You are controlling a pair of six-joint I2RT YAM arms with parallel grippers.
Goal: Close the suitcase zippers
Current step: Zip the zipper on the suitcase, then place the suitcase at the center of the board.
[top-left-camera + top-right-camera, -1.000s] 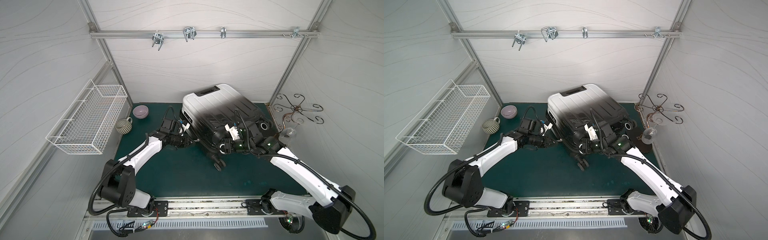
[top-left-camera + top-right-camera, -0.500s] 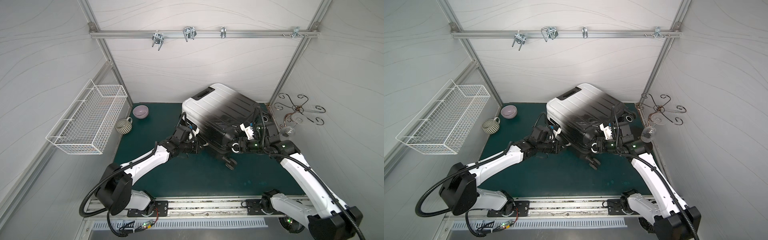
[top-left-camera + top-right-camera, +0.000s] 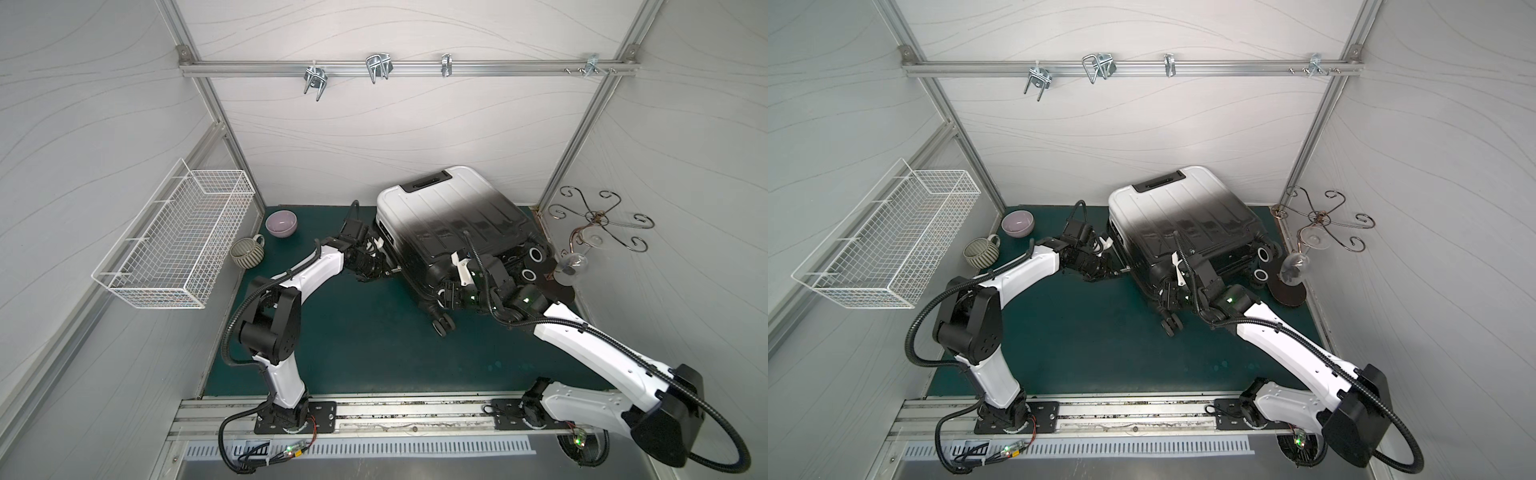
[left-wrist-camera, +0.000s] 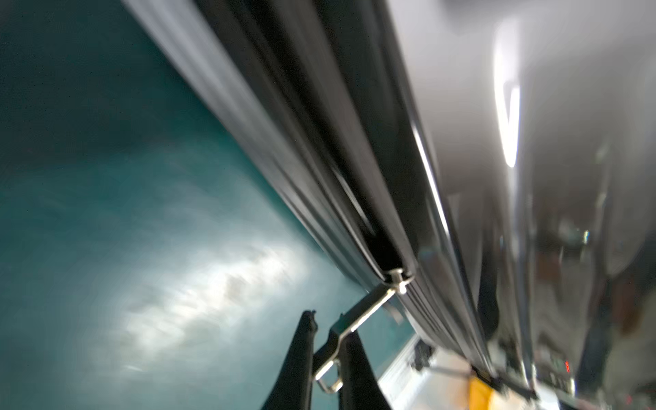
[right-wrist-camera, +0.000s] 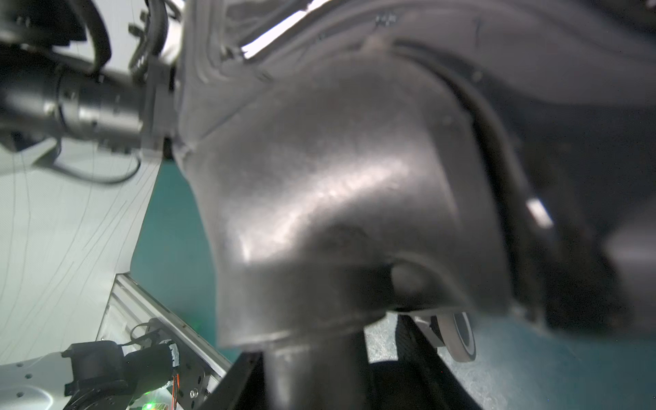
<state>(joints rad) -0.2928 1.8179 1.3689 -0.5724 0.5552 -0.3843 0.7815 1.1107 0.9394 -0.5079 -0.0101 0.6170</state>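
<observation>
One suitcase (image 3: pixel 440 208), one zipper pull (image 4: pixel 362 312) (left gripper (image 4: pixel 324 328) pinching it)

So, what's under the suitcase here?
The green mat and a dark, rounded flat piece show around the suitcase, plus a wheel at its near corner; whatever lies beneath the shell is covered.

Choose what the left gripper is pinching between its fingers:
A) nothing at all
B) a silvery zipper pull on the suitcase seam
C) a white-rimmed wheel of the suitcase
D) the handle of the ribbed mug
B: the left wrist view shows the left gripper shut on the silvery zipper pull, which sits on the black seam of the suitcase.
</observation>
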